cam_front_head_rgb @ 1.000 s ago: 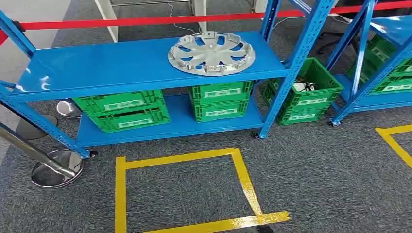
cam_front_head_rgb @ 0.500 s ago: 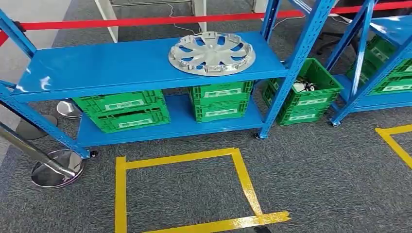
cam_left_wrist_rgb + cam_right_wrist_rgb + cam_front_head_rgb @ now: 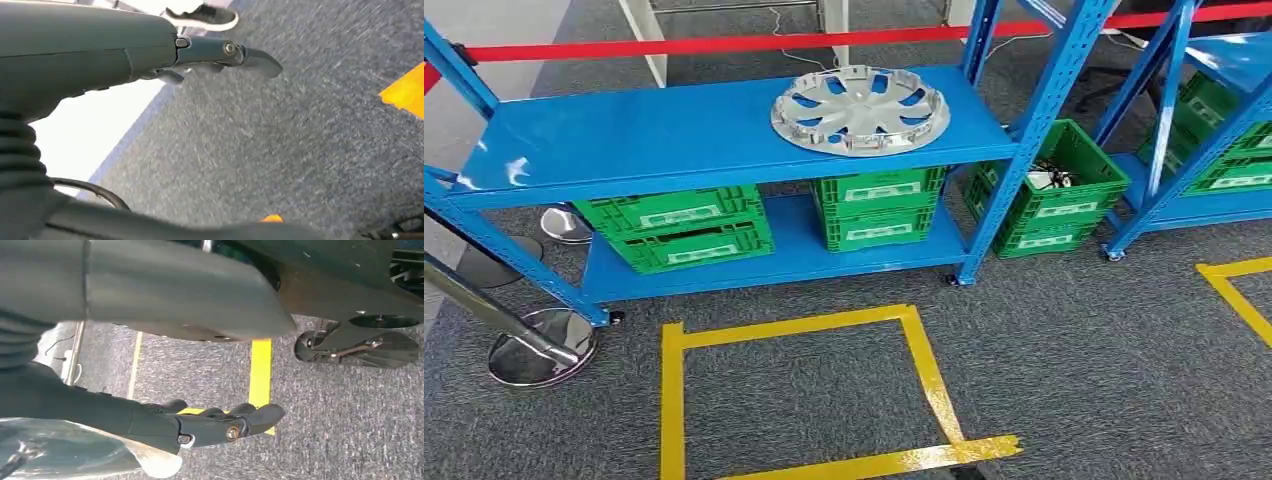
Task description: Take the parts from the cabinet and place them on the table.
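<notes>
My left hand (image 3: 150, 55) hangs over grey carpet, fingers loosely extended, holding nothing. My right hand (image 3: 210, 425) is likewise empty, fingers apart, above the carpet and a strip of yellow tape (image 3: 260, 372). The silver wheel cover (image 3: 860, 109) lies flat, round with no long axis, on the blue rack's (image 3: 624, 140) top shelf, towards its right end, above green crates (image 3: 879, 207).

Bright, even light from overhead; my head view is sharp.
Soft glare sits on the blue shelf (image 3: 674, 130); carpet beyond my left hand (image 3: 165, 52) smears with blur.
</notes>
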Controlling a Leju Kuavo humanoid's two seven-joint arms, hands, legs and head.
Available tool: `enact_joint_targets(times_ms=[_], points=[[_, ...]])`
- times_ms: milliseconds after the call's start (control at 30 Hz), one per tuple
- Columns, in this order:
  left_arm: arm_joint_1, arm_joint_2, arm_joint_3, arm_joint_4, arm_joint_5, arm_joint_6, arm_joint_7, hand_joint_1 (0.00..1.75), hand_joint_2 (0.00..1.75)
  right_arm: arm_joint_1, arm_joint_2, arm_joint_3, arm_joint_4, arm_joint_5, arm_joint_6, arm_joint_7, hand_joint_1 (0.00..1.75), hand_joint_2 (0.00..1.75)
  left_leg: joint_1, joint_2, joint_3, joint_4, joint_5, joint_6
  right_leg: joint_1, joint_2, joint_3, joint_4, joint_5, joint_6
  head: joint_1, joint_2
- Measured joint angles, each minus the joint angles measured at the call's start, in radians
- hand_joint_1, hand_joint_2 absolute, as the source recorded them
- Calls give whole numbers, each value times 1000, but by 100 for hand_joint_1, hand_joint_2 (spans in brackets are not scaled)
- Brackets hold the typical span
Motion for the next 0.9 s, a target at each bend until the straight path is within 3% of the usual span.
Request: enact_joint_targets(times_ms=[600,633,667,900], points=[[54,59,-96,-47,431,-106,-91,0,175,76,-71,298,-60,-407,49,-31,0,175,0,0,0,0,-1,-1,0,0,0,0,0,0,-1,0],[59,63,-105,-50,452,-111,-96,0,0,80,-76,315,-64,-428,52,-32,0,175,0,0,0,0,-1,-1,0,0,0,0,0,0,0,0],[63,66,-111,-53,472,-116,-100,0,0,83,-80,331,-66,-447,55,-33,0,0,0,0,0,0,-1,-1,0,0,0,0,0,0,0,0],[90,89,-163,-76,635,-157,-135,0,0,113,-109,451,-92,-603,77,-44,0,0,0,0,0,0,-1,-1,0,0,0,0,0,0,0,0]])
